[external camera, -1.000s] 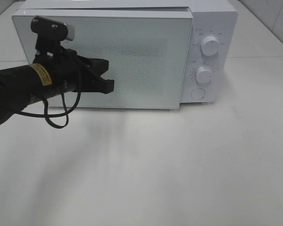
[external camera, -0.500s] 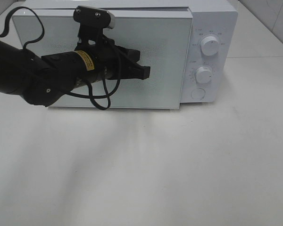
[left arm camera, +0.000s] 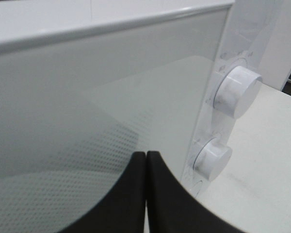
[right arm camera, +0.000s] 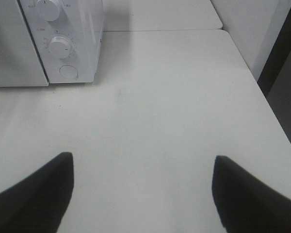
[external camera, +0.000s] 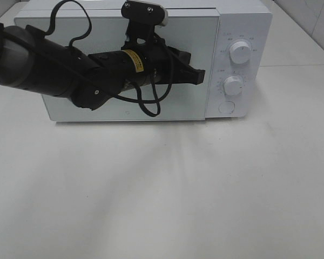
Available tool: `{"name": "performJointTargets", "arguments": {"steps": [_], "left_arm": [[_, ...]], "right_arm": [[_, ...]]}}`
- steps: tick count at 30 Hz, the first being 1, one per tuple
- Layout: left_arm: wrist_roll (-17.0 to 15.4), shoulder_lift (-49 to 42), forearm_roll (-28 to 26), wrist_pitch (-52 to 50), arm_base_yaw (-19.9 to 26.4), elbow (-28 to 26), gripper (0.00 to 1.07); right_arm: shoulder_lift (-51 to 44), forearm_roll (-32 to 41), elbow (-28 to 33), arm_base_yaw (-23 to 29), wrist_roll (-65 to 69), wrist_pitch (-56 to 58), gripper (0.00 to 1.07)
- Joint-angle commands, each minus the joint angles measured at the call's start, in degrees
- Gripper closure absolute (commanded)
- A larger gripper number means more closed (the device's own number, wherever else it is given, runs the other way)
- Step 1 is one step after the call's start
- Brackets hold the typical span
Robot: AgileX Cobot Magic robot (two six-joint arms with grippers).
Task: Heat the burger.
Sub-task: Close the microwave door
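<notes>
Burger unseen; left gripper (left arm camera: 146, 155) pinched closed by microwave door (external camera: 178, 105); right gripper (right arm camera: 141, 164) wide, empty.

The left arm (external camera: 59, 70) has swung across the front of the microwave. A second ago its left gripper (external camera: 200, 76) hung before the left part of the microwave door (external camera: 178, 108); half a second ago it was near the middle. Now its tips are by the door's right edge, just beside the control panel (external camera: 240, 67). More of the arm has come into the high view, and it now covers much of the door's upper half. The door itself has moved too. Earlier it stood ajar, with its right edge swung out toward the camera and reaching wider. Now it sits back against the body, flush with the control panel.
</notes>
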Motion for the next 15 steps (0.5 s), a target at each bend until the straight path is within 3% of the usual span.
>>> {"name": "performJointTargets", "arguments": {"steps": [1,3,15], "left_arm": [[-0.29,1.09,-3.84,-0.63,1.15,-3.44,1.07],[-0.29,2.41,-3.84,0.97,1.15,-6.19,1.07],[-0.46,-0.46,-1.95,11.86,-2.06,-5.79,1.07]], "right_arm": [[-1.60,-0.63,0.11,-0.52,0.06,-0.46,0.31],[-1.60,-0.63,0.11,-0.52,0.06,-0.46,0.31],[-1.60,-0.63,0.11,-0.52,0.06,-0.46,0.31]]}}
